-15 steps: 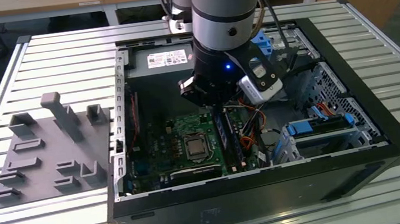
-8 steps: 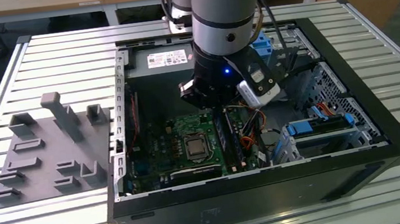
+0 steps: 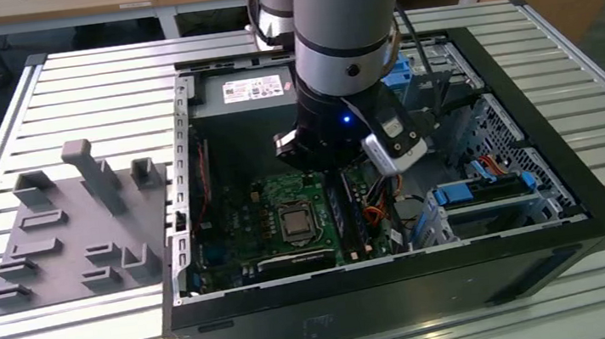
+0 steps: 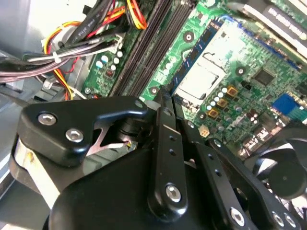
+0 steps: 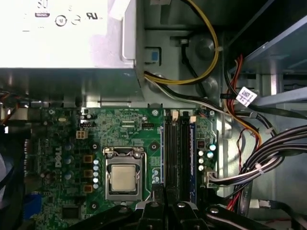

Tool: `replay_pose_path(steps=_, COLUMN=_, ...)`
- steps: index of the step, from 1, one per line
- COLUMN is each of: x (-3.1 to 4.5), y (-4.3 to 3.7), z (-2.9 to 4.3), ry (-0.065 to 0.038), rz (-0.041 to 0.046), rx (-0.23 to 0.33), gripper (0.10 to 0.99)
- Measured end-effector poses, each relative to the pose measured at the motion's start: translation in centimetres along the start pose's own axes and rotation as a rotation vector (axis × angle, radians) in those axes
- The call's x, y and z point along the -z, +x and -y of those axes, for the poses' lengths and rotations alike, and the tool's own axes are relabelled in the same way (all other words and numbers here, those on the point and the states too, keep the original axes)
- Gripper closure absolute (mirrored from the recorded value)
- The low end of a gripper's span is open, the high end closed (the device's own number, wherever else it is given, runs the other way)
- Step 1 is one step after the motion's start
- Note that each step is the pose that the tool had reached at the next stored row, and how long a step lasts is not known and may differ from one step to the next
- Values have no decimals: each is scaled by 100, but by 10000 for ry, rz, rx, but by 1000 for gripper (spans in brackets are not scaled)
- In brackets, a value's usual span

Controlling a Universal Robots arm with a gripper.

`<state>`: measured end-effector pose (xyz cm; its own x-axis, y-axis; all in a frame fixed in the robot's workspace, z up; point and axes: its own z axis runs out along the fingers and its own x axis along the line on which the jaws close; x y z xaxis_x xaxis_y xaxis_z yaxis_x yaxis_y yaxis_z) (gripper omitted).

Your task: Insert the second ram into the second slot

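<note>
The black metal gripper has its fingers pinched together on a thin ram stick, tips just beside the square silver CPU socket. Another thin blue-green ram stick seems to be seated in the black slot row, on the side away from that socket.

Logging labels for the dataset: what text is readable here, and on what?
Power supply sticker: print too small to read.
Cable tag: blurred, unreadable.
Board: white maker's mark and tiny part codes, left unquoted.
</note>
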<state>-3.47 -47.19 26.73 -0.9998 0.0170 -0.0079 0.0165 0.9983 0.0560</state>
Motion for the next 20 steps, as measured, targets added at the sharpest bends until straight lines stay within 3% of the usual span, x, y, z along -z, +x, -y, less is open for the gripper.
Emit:
replay_pose_path(steps=6, x=-102, y=-42, z=6, ry=4, rz=-1, rx=1, gripper=953)
replay_pose_path(steps=12, x=-135, y=-51, z=7, ry=-3, rz=-2, rx=2, gripper=953)
replay_pose_path(steps=20, x=-253, y=-59, z=14, ry=-4, rz=-3, rx=1, gripper=953)
